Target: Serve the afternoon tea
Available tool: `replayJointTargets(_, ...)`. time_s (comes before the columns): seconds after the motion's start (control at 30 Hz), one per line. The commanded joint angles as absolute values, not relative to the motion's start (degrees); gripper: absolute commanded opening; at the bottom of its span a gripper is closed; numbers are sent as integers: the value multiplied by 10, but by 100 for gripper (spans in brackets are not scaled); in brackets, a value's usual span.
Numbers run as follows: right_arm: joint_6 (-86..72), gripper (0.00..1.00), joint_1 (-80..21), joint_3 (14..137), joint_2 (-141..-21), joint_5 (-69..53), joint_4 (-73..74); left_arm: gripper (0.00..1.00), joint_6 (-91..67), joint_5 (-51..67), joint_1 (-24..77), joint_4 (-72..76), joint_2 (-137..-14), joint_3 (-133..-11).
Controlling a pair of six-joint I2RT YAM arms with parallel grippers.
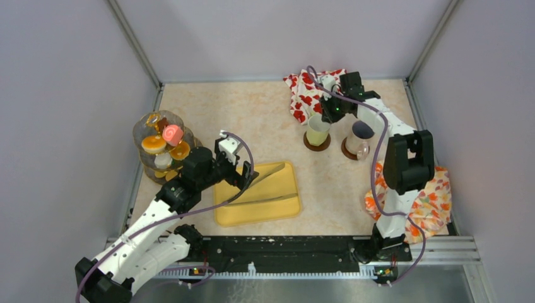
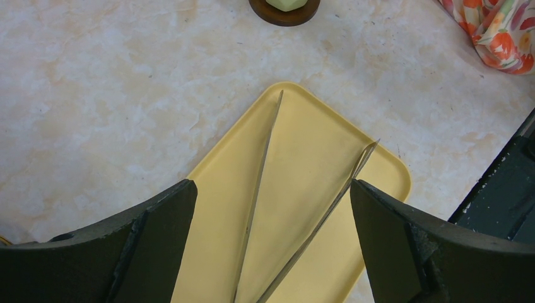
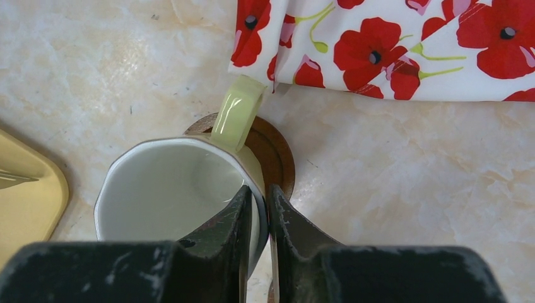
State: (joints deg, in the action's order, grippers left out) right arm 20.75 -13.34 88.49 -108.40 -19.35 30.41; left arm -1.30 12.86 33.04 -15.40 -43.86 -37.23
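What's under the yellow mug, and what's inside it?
A brown coaster lies under the mug, mostly covered by it. The visible inside is bare white; the right end effector, pinching the rim, hides part of it.

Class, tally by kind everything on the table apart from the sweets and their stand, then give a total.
Mugs: 2 (pale-yellow mug, greyish mug)
Coasters: 2
Flowered cloths: 2
Tray: 1
Tongs: 1
Total: 8
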Motion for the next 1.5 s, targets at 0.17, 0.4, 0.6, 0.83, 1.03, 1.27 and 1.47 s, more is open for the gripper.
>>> replayJointTargets(0.17,213,25,-129,881,-1057,-204,290,99,-5,137,331,-124,-431,-370)
replayJointTargets(0.4,186,45,-128,898,-1039,-207,287,99,-5,138,331,-124,-431,-370)
replayJointTargets(0.6,146,79,-129,929,-1013,-213,309,99,-5,124,331,-127,-429,-374)
replayJointTargets(0.83,14,99,-130,879,-929,-201,284,99,-14,108,332,-132,-428,-389)
replayJointTargets(1.03,-113,99,-149,819,-830,-143,309,99,-60,104,331,-105,-403,-418)
replayJointTargets(1.27,-188,99,-151,758,-695,-160,393,99,-126,102,332,-131,-413,-484)
replayJointTargets(1.47,-251,99,-152,614,-514,-141,327,99,-167,80,332,-186,-412,-535)
